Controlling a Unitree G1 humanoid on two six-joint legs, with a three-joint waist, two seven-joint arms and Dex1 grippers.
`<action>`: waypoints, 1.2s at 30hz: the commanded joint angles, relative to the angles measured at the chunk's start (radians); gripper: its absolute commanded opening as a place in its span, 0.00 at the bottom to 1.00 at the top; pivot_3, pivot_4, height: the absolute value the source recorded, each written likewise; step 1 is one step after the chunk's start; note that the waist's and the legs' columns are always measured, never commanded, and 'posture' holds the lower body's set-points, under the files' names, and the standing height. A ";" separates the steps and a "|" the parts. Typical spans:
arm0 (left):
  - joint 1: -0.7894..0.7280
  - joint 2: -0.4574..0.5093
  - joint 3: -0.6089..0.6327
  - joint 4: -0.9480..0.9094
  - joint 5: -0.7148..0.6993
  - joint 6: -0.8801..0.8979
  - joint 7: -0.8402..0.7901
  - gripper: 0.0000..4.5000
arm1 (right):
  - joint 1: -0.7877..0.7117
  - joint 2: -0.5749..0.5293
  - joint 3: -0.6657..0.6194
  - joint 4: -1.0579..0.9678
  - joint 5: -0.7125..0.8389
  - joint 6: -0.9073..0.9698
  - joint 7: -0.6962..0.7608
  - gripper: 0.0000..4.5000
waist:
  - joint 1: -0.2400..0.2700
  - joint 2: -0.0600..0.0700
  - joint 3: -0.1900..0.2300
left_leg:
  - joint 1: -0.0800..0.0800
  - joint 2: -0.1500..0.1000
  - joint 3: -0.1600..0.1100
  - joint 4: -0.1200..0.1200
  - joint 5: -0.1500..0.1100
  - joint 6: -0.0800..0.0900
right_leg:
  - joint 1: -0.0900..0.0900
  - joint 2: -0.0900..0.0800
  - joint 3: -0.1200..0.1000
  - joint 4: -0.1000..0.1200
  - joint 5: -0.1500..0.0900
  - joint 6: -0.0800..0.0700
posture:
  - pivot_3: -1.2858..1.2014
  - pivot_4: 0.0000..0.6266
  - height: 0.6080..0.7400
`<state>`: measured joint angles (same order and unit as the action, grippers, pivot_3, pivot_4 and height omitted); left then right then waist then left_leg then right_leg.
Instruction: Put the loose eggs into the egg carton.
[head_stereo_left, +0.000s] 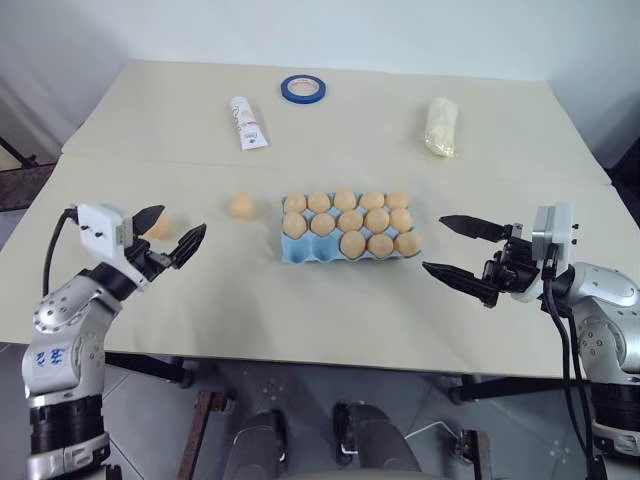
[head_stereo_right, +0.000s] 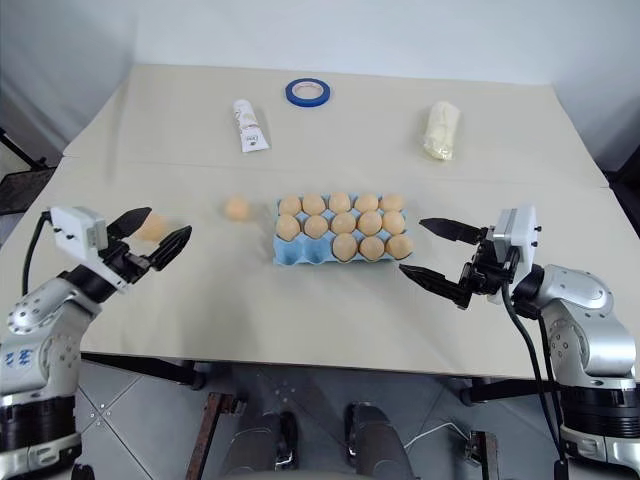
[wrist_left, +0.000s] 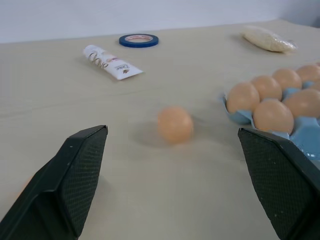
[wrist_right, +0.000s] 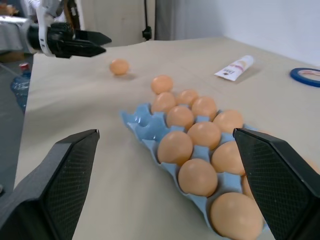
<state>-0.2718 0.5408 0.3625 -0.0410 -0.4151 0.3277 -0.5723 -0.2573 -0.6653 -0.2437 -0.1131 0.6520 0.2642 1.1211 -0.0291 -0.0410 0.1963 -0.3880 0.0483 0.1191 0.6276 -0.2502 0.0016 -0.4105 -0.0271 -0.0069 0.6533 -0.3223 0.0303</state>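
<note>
Carton: light blue moulded egg carton (head_stereo_left: 345, 248) is being seen mid-table, w/ 13 pale orange-tan oval eggs sitting in its cups; two cups at the near-left corner are being left bare.
Loose egg 1 (head_stereo_left: 241, 206): smooth tan egg is lying on the table just left of carton, apart from it.
Loose egg 2 (head_stereo_left: 160, 227): is lying further left, being partly hidden behind the left gripper's fingers; contact can't be judged.
L gripper (head_stereo_left: 168, 232): black two-finger gripper is being held wide open above the table's left side, nothing being gripped.
R gripper (head_stereo_left: 458, 248): is being held wide open right of carton, apart from it, empty.
Far side: blue tape roll (head_stereo_left: 303, 89), white tube (head_stereo_left: 248, 123), pale yellowish wrapped bundle (head_stereo_left: 441, 126) are lying well apart from carton.
</note>
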 joint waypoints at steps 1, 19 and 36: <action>-0.079 0.007 -0.043 0.089 0.038 -0.061 -0.019 0.99 | 0.002 0.009 -0.039 -0.034 0.029 -0.010 -0.024 1.00 | 0.000 0.000 0.000 | 0.000 0.000 0.000 0.000 0.000 0.000 | 0.000 0.000 0.000 0.000 0.000 0.000 | 0.52 0.24 1.00; -0.480 -0.056 -0.195 0.681 0.190 -0.297 -0.058 0.99 | 0.043 0.000 -0.044 -0.073 0.034 0.001 -0.068 1.00 | 0.000 0.000 0.000 | -0.001 0.000 0.001 0.001 0.000 0.000 | -0.001 0.001 0.000 0.001 0.000 0.001 | 0.52 0.24 1.00; -0.717 -0.101 -0.236 1.193 0.297 -0.446 -0.071 0.64 | 0.045 -0.027 -0.048 -0.056 0.017 -0.005 -0.053 1.00 | 0.002 0.000 0.000 | -0.002 0.000 0.001 0.001 0.000 -0.001 | -0.003 0.001 -0.001 0.001 0.000 0.001 | 0.52 0.24 1.00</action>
<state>-0.9571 0.4372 0.1179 1.1560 -0.1225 -0.0888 -0.6390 -0.2122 -0.6746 -0.2589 -0.1541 0.6653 0.2696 1.0594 -0.0270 -0.0413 0.1965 -0.3906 0.0482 0.1199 0.6293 -0.2500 0.0011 -0.4133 -0.0261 -0.0084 0.6543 -0.3219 0.0317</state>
